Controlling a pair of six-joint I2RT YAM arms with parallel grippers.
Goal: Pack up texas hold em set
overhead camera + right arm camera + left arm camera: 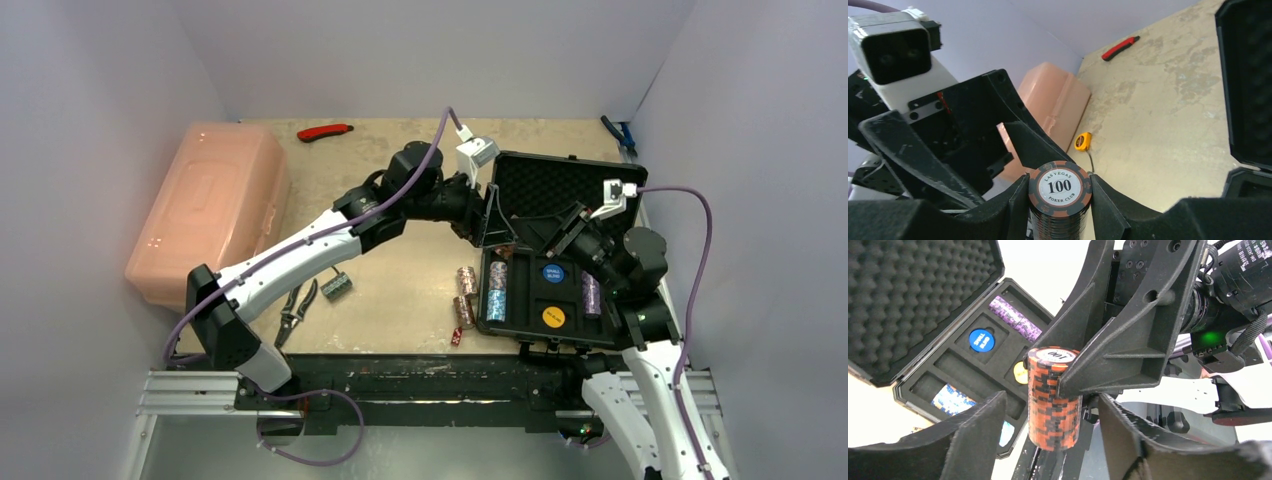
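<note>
My right claw (1059, 192) pinches the orange stack (1054, 390) at the open case's (522, 290) left edge; my left claw (1050, 415) is spread. Discs (553, 272) and some stacks are packed; loose stacks (465, 292) wait on the worktop (400, 250).

A robotics lab cell — plain pale walls (100, 80) box in a scuffed tabletop (420, 190). The left arm (300, 245) and right arm (650, 400) (a camera (477, 153) on each wrist) are bolted to an aluminium rail (190, 390) — pliers (296, 310) and a red utility knife (325, 131) lie about.
</note>
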